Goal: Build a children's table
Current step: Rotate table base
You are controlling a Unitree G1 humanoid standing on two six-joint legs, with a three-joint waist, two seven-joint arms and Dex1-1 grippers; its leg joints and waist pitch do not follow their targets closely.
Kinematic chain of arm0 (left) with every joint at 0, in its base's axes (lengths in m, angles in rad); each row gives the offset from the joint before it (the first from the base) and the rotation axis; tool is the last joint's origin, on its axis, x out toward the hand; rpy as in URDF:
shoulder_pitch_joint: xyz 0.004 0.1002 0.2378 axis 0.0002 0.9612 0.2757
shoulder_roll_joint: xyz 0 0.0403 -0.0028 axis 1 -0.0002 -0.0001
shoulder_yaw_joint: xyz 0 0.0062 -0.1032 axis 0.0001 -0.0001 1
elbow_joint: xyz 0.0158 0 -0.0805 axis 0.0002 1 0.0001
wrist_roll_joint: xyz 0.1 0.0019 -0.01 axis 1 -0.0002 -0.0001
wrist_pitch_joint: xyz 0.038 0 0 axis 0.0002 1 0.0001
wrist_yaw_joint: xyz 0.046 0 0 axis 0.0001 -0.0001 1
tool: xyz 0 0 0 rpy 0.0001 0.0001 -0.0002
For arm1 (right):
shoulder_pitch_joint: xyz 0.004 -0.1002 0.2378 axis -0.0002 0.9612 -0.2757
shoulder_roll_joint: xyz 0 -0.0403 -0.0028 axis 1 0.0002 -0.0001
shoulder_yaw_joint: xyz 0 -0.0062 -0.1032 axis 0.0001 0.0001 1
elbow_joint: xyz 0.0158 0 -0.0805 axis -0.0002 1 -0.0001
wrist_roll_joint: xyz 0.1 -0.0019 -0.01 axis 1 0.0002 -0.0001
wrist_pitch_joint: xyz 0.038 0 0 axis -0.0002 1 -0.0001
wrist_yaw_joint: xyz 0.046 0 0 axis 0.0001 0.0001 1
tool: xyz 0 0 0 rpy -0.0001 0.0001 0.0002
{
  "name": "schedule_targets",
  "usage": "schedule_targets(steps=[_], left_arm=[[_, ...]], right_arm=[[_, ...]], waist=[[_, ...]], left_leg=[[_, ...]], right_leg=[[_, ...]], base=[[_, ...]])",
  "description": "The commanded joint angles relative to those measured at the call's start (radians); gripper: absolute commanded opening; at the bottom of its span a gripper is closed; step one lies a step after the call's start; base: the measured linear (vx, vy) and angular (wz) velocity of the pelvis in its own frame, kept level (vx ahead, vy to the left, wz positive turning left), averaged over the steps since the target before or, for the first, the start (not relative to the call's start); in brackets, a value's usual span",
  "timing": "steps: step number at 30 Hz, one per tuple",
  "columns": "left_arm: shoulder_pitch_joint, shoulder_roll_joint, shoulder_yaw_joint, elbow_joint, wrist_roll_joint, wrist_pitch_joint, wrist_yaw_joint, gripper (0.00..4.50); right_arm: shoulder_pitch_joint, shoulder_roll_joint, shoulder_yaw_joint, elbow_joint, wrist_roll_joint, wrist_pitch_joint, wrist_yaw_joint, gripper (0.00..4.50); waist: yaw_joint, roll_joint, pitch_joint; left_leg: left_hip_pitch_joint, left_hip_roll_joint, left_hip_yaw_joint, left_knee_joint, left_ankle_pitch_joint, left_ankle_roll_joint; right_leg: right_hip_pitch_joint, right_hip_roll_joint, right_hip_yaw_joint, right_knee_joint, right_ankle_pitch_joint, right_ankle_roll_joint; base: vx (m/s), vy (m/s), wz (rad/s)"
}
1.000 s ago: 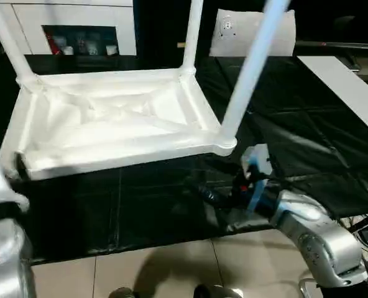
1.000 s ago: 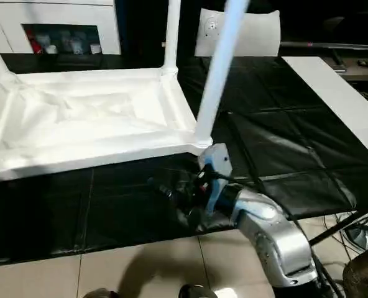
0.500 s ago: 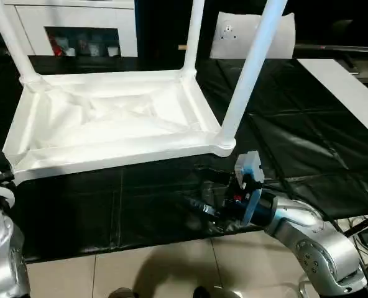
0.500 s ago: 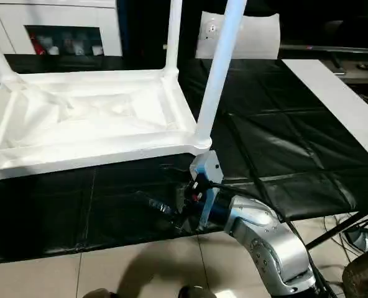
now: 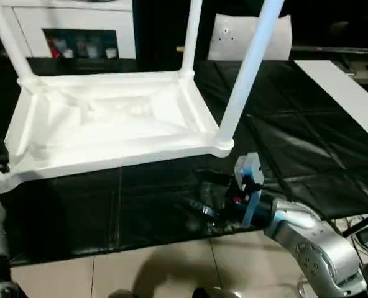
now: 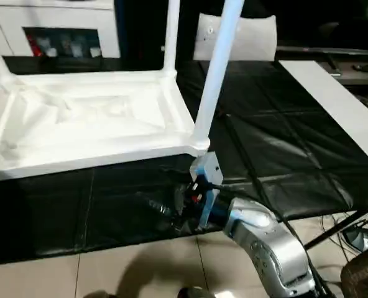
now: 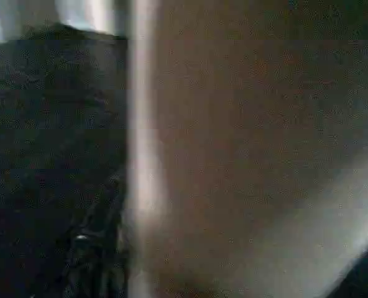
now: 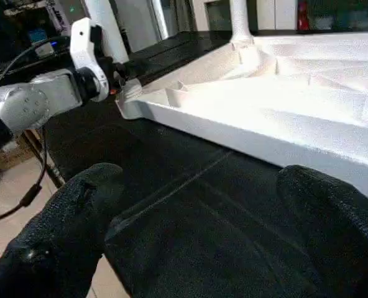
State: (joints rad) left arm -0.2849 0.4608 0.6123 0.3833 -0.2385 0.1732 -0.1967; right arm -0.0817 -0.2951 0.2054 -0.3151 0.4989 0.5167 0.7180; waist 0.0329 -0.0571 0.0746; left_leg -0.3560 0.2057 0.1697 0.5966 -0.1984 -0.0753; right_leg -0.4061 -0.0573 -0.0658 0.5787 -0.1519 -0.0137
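The children's table [image 5: 109, 155] lies upside down on a black mat, ribbed underside up. Three white legs stand in its sockets: far left [image 5: 7, 37], far right [image 5: 193, 31] and near right [image 5: 249, 62]. At the near left corner my left gripper [image 8: 123, 68] sits against the base of a fourth white leg [image 8: 103, 22] and looks shut around it. That leg appears as a pale blur [image 7: 140, 155] in the left wrist view. My right gripper [image 5: 199, 194] hovers low over the mat, in front of the near right corner. It is open, its fingers [image 8: 78, 205] wide apart with nothing between them.
The black mat [image 5: 296, 143] ends at a tiled floor [image 5: 140, 267] just in front of me. A white cabinet [image 5: 72, 25] and a white cushion [image 5: 252, 34] stand behind the table. A long white board [image 5: 345, 93] lies at the right, with cables [image 6: 358, 233] below it.
My right gripper has drawn back a little toward the mat's front edge and stayed open. My left forearm has slid out toward the left edge. The table has not moved.
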Motion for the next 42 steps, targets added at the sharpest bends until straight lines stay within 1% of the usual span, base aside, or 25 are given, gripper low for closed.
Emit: schedule_targets(steps=[1,6,7,8,9,10,11,12,14,15,17,18,20,21,23,24,26,27,28,29,31,33,35,38,42], left_arm=[[0.029,0.004,-0.031,0.001,-0.052,0.015,-0.152,3.15],[0.182,0.003,-0.119,-0.166,-0.152,0.082,-0.417,3.15],[0.232,0.000,-0.157,-0.233,-0.189,0.108,-0.474,3.15],[0.262,0.000,-0.185,-0.269,-0.213,0.119,-0.510,3.15],[0.302,-0.001,-0.226,-0.326,-0.243,0.143,-0.544,3.15],[0.302,-0.001,-0.226,-0.326,-0.243,0.143,-0.544,3.15],[0.346,-0.001,-0.284,-0.393,-0.281,0.172,-0.598,3.15],[0.346,-0.001,-0.284,-0.393,-0.281,0.172,-0.598,3.15],[0.370,-0.005,-0.319,-0.436,-0.295,0.187,-0.622,3.15],[0.379,-0.008,-0.336,-0.455,-0.299,0.192,-0.632,3.15],[0.391,-0.014,-0.369,-0.492,-0.311,0.208,-0.646,3.15],[0.402,-0.025,-0.457,-0.581,-0.332,0.249,-0.671,3.15],[0.403,-0.029,-0.488,-0.619,-0.344,0.274,-0.678,3.15],[0.403,-0.029,-0.490,-0.621,-0.345,0.275,-0.678,3.15],[0.390,-0.037,-0.542,-0.673,-0.370,0.313,-0.684,3.15],[0.368,-0.047,-0.613,-0.726,-0.395,0.355,-0.698,3.15],[0.368,-0.047,-0.613,-0.726,-0.395,0.355,-0.698,3.15],[0.353,-0.061,-0.662,-0.751,-0.401,0.374,-0.702,3.15],[0.333,-0.087,-0.706,-0.763,-0.398,0.382,-0.698,3.15],[0.311,-0.116,-0.743,-0.765,-0.394,0.387,-0.693,3.15],[0.311,-0.116,-0.743,-0.765,-0.394,0.387,-0.693,3.15],[0.271,-0.173,-0.800,-0.761,-0.389,0.395,-0.684,3.15],[0.249,-0.212,-0.848,-0.768,-0.386,0.408,-0.677,3.15],[0.236,-0.230,-0.876,-0.775,-0.381,0.419,-0.664,3.15],[0.204,-0.269,-0.905,-0.746,-0.349,0.402,-0.640,3.15]], right_arm=[[-0.002,-0.007,-0.009,-0.013,-0.015,-0.005,-0.017,4.50],[-0.029,0.008,-0.042,0.080,-0.110,-0.016,-0.145,4.50],[-0.042,0.019,-0.055,0.116,-0.136,-0.017,-0.193,4.50],[-0.050,0.027,-0.063,0.139,-0.151,-0.017,-0.223,4.50],[-0.059,0.037,-0.066,0.168,-0.177,-0.026,-0.262,4.50],[-0.059,0.037,-0.066,0.168,-0.177,-0.026,-0.262,4.50],[-0.068,0.055,-0.068,0.208,-0.212,-0.034,-0.320,4.50],[-0.068,0.055,-0.068,0.208,-0.212,-0.034,-0.320,4.50],[-0.073,0.067,-0.069,0.235,-0.231,-0.034,-0.357,4.50],[-0.074,0.071,-0.069,0.249,-0.241,-0.032,-0.374,4.50],[-0.079,0.077,-0.069,0.279,-0.258,-0.032,-0.402,4.50],[-0.095,0.087,-0.062,0.358,-0.295,-0.038,-0.448,4.50],[-0.103,0.095,-0.063,0.389,-0.303,-0.041,-0.459,4.50],[-0.104,0.096,-0.063,0.391,-0.303,-0.042,-0.459,4.50],[-0.123,0.111,-0.064,0.444,-0.313,-0.059,-0.473,4.50],[-0.148,0.134,-0.069,0.509,-0.320,-0.086,-0.483,4.50],[-0.148,0.134,-0.069,0.509,-0.320,-0.086,-0.483,4.50],[-0.165,0.150,-0.070,0.544,-0.321,-0.105,-0.483,4.50],[-0.184,0.168,-0.071,0.573,-0.318,-0.125,-0.482,4.50],[-0.202,0.185,-0.072,0.593,-0.313,-0.138,-0.480,4.50],[-0.202,0.185,-0.072,0.593,-0.313,-0.138,-0.480,4.50],[-0.232,0.212,-0.062,0.617,-0.310,-0.161,-0.471,4.50],[-0.254,0.227,-0.048,0.637,-0.318,-0.179,-0.460,4.50],[-0.269,0.237,-0.044,0.660,-0.326,-0.196,-0.453,4.50],[-0.285,0.239,-0.032,0.693,-0.343,-0.226,-0.432,4.50]], waist=[[0.001,0.037,-0.060],[0.002,0.037,-0.049],[0.002,0.020,-0.043],[0.005,0.028,-0.041],[0.008,0.021,-0.037],[0.011,0.025,-0.039],[0.010,0.019,-0.036],[0.012,0.022,-0.038],[0.007,0.021,-0.037],[0.005,0.014,-0.036],[0.002,0.016,-0.037],[-0.005,0.013,-0.038],[-0.009,0.013,-0.039],[-0.013,0.013,-0.040],[-0.016,0.011,-0.044],[-0.019,0.010,-0.044],[-0.024,0.008,-0.046],[-0.026,0.007,-0.047],[-0.029,0.016,-0.047],[-0.033,0.014,-0.049],[-0.040,0.010,-0.050],[-0.050,0.012,-0.051],[-0.057,0.007,-0.053],[-0.066,0.002,-0.048],[-0.073,0.003,-0.051]], left_leg=[[0.013,0.025,-0.013,-0.087,-0.287,-0.025],[0.022,0.029,-0.008,-0.093,-0.355,-0.045],[0.020,0.029,-0.009,-0.094,-0.381,-0.047],[0.025,0.029,-0.010,-0.095,-0.401,-0.051],[0.035,0.028,-0.007,-0.092,-0.425,-0.050],[0.035,0.029,-0.010,-0.092,-0.430,-0.055],[0.035,0.027,-0.008,-0.094,-0.446,-0.052],[0.035,0.027,-0.011,-0.094,-0.442,-0.056],[0.027,0.026,-0.012,-0.099,-0.438,-0.055],[0.022,0.026,-0.013,-0.099,-0.431,-0.055],[0.021,0.024,-0.014,-0.099,-0.422,-0.056],[0.019,0.025,-0.013,-0.098,-0.414,-0.058],[0.022,0.024,-0.010,-0.096,-0.410,-0.058],[0.013,0.022,-0.011,-0.096,-0.388,-0.054],[0.010,0.022,-0.009,-0.095,-0.360,-0.052],[0.008,0.022,-0.006,-0.094,-0.331,-0.048],[0.004,0.020,-0.003,-0.091,-0.297,-0.043],[0.002,0.021,-0.002,-0.091,-0.280,-0.042],[0.002,0.022,-0.001,-0.091,-0.263,-0.043],[0.001,0.020,0.000,-0.089,-0.249,-0.045],[-0.002,0.019,0.001,-0.088,-0.239,-0.043],[-0.005,0.019,0.000,-0.086,-0.234,-0.040],[-0.005,0.017,0.004,-0.081,-0.235,-0.031],[-0.009,0.016,0.003,-0.081,-0.264,-0.026],[-0.009,0.019,0.002,-0.077,-0.243,-0.018]], right_leg=[[0.033,-0.064,0.047,-0.060,-0.270,-0.151],[0.021,-0.067,0.051,-0.066,-0.354,-0.159],[0.020,-0.071,0.051,-0.069,-0.412,-0.149],[0.016,-0.074,0.052,-0.076,-0.465,-0.135],[0.005,-0.071,0.053,-0.086,-0.502,-0.119],[0.006,-0.073,0.054,-0.080,-0.506,-0.117],[0.005,-0.067,0.052,-0.088,-0.531,-0.097],[0.005,-0.071,0.053,-0.083,-0.530,-0.096],[0.011,-0.067,0.052,-0.086,-0.534,-0.072],[0.014,-0.068,0.051,-0.085,-0.538,-0.065],[0.015,-0.069,0.052,-0.085,-0.547,-0.056],[0.015,-0.068,0.053,-0.081,-0.531,-0.055],[0.012,-0.064,0.054,-0.082,-0.509,-0.059],[0.019,-0.064,0.054,-0.078,-0.485,-0.063],[0.022,-0.063,0.055,-0.071,-0.447,-0.071],[0.021,-0.063,0.056,-0.067,-0.412,-0.084],[0.027,-0.060,0.056,-0.063,-0.372,-0.091],[0.029,-0.060,0.057,-0.061,-0.351,-0.093],[0.028,-0.060,0.058,-0.058,-0.322,-0.106],[0.033,-0.057,0.056,-0.055,-0.290,-0.113],[0.037,-0.056,0.056,-0.053,-0.273,-0.120],[0.040,-0.057,0.055,-0.052,-0.266,-0.125],[0.039,-0.057,0.056,-0.054,-0.279,-0.130],[0.036,-0.057,0.054,-0.063,-0.371,-0.107],[0.033,-0.055,0.054,-0.062,-0.352,-0.111]], base=[[0.000,0.000,0.00],[0.000,0.000,0.00],[0.000,0.000,0.00],[0.000,0.000,0.00],[0.000,0.000,0.00],[0.000,0.000,0.00],[0.000,0.000,0.00],[0.000,0.000,0.00],[0.000,0.000,0.00],[0.000,0.000,0.00],[0.000,0.000,0.00],[0.000,0.000,0.00],[0.000,0.000,0.00],[0.000,0.000,0.00],[0.000,0.000,0.00],[0.000,0.000,0.00],[0.000,0.000,0.00],[0.000,0.000,0.00],[0.000,0.000,0.00],[0.000,0.000,0.00],[0.000,0.000,0.00],[0.000,0.000,0.00],[0.000,0.000,0.00],[0.000,0.000,0.00],[0.000,0.000,0.00]])
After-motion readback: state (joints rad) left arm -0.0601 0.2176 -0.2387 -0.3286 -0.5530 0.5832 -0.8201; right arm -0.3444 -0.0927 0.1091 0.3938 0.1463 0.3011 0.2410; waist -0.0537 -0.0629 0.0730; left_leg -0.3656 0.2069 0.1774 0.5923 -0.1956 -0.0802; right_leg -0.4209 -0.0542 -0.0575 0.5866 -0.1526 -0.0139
